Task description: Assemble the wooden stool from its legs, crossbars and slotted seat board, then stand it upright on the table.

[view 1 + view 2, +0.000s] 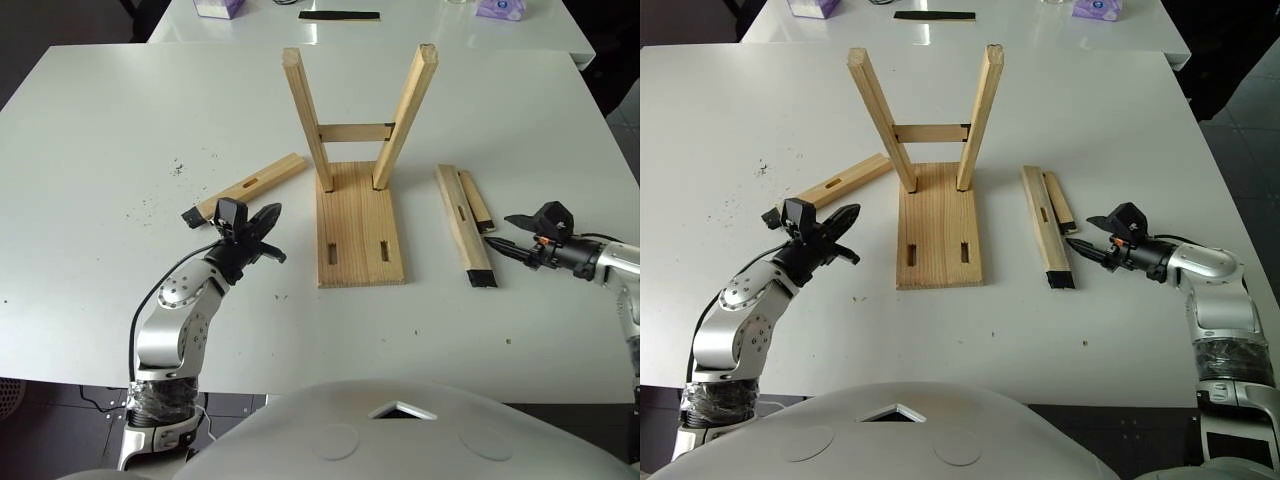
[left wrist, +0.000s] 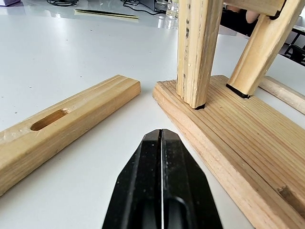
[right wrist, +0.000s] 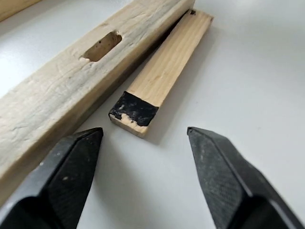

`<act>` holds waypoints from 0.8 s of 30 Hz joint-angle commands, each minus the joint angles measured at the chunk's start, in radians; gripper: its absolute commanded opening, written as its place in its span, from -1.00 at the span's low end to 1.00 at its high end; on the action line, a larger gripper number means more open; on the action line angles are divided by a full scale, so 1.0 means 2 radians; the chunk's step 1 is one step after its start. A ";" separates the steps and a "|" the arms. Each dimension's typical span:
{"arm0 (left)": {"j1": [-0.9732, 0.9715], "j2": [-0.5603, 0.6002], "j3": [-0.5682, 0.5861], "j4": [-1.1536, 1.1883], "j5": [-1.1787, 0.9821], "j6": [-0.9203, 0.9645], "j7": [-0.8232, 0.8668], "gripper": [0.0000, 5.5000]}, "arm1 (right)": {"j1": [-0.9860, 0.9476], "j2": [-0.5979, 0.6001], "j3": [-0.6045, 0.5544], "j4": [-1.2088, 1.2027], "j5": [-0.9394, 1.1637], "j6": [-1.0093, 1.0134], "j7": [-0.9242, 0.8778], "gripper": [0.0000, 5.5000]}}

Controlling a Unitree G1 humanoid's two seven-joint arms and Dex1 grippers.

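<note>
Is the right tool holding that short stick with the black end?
No, the right tool is open, and the short stick lies untouched on the table just ahead of it.

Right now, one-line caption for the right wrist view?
Open right claw poised at the black-tipped crossbar lying beside a slotted leg.

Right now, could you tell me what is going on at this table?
A robot is partway through building a wooden stool. The seat board lies flat with two legs standing in its far slots, joined by a crossbar; its near slots are empty. The left gripper, shut and holding nothing, sits by a loose leg. The right gripper is open, aimed at the black-tipped end of a loose crossbar beside another loose leg.
</note>
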 commanded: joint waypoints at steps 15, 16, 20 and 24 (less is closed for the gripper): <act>-0.012 -0.006 -0.018 0.012 0.011 -0.003 0.005 -1.00 | 0.038 0.080 0.017 -0.034 -0.014 0.067 -0.153 0.06; -0.012 -0.006 -0.019 0.013 0.012 -0.004 0.004 -1.00 | 0.042 0.083 0.016 -0.039 -0.011 0.071 -0.157 0.01; -0.011 -0.007 -0.020 0.009 0.012 -0.003 0.006 -1.00 | 0.048 0.107 0.006 -0.056 0.005 0.101 -0.187 -0.18; -0.013 -0.006 -0.018 0.009 0.012 -0.003 0.007 -1.00 | 0.046 0.131 -0.012 -0.068 0.021 0.142 -0.227 -0.40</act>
